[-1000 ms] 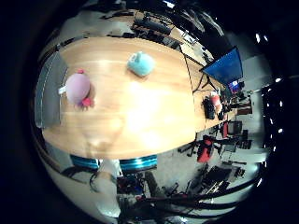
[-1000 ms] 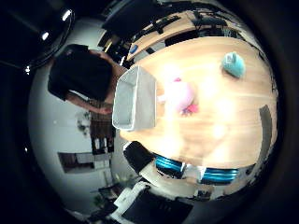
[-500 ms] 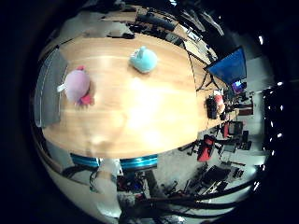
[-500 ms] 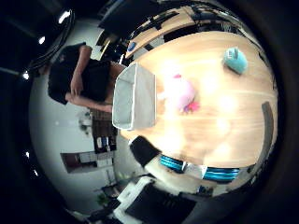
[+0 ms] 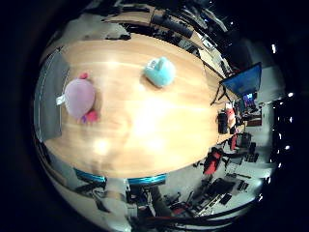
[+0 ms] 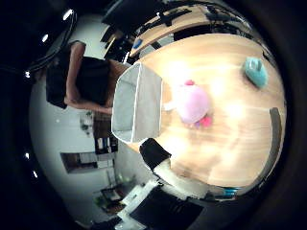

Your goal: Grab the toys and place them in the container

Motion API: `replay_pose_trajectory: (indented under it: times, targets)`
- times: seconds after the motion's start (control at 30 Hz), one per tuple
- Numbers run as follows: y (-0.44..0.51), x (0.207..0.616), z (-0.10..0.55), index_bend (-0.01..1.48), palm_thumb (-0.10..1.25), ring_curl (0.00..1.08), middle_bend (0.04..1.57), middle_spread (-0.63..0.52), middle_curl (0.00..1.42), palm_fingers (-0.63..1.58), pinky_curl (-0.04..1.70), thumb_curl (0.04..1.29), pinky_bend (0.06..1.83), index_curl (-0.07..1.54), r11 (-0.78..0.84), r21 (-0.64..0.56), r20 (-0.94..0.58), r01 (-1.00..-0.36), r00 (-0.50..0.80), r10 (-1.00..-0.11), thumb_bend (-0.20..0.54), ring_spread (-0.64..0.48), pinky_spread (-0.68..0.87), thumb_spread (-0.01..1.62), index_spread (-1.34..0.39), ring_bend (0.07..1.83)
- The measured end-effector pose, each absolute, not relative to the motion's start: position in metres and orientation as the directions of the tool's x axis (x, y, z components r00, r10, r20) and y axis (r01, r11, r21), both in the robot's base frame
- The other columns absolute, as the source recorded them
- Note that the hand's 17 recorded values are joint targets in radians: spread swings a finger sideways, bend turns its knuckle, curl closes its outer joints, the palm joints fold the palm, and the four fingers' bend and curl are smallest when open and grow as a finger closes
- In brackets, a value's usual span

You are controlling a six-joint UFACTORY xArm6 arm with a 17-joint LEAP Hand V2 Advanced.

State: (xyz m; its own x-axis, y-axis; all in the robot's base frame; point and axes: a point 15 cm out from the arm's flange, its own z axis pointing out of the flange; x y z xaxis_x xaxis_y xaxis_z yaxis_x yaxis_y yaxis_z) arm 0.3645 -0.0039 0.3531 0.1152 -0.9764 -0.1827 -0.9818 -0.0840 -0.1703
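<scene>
A pink plush toy (image 5: 78, 97) lies on the wooden table (image 5: 145, 126) right beside a grey rectangular container (image 6: 137, 101). A teal plush toy (image 5: 160, 71) lies further along the table, away from the pink one. The right thumb side palm view shows the same pink toy (image 6: 192, 103) next to the container's long wall and the teal toy (image 6: 255, 70) near the table's far edge. The container looks empty.
A monitor (image 5: 241, 77) and several office chairs (image 5: 227, 121) stand beyond one end of the table. A person in black stands at the table's edge near the container. A dark strip (image 6: 271, 134) lies near the opposite edge.
Both views have shifted and the toys look a little larger, so the camera has moved. The toys and container have not moved on the table. The white arm parts are still at the edge.
</scene>
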Motion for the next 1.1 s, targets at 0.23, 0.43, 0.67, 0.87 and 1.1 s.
replay_pose_trajectory:
  times: [0.23, 0.43, 0.67, 0.87, 1.1]
  targets:
    - [0.022, 0.386, 0.310, 0.17, 0.18, 0.20, 0.37, -0.10, 0.39, 0.25, 0.01, 0.29, 1.25, 0.27, -0.118, -0.083, -0.198, -0.990, 0.132, -0.971, -0.032, -0.03, 0.40, 0.91, -0.45, 0.83]
    - [0.039, 0.391, 0.286, 0.17, 0.18, 0.19, 0.36, -0.08, 0.38, 0.23, 0.00, 0.29, 1.24, 0.28, -0.140, -0.023, -0.207, -0.990, 0.142, -0.968, -0.031, 0.00, 0.43, 0.91, -0.45, 0.81]
    - [0.051, 0.397, 0.259, 0.16, 0.20, 0.19, 0.35, -0.08, 0.38, 0.22, 0.00, 0.29, 1.23, 0.29, -0.157, 0.027, -0.208, -0.987, 0.148, -0.967, -0.030, 0.01, 0.43, 0.92, -0.44, 0.81]
    - [0.061, 0.396, 0.228, 0.16, 0.21, 0.20, 0.34, -0.06, 0.38, 0.21, 0.00, 0.29, 1.23, 0.29, -0.169, 0.100, -0.215, -0.981, 0.144, -0.966, -0.028, 0.03, 0.43, 0.93, -0.43, 0.81]
    - [0.065, 0.403, 0.200, 0.16, 0.24, 0.20, 0.32, -0.04, 0.37, 0.18, 0.00, 0.29, 1.22, 0.29, -0.170, 0.164, -0.219, -0.972, 0.132, -0.967, -0.026, 0.03, 0.43, 0.94, -0.42, 0.81]
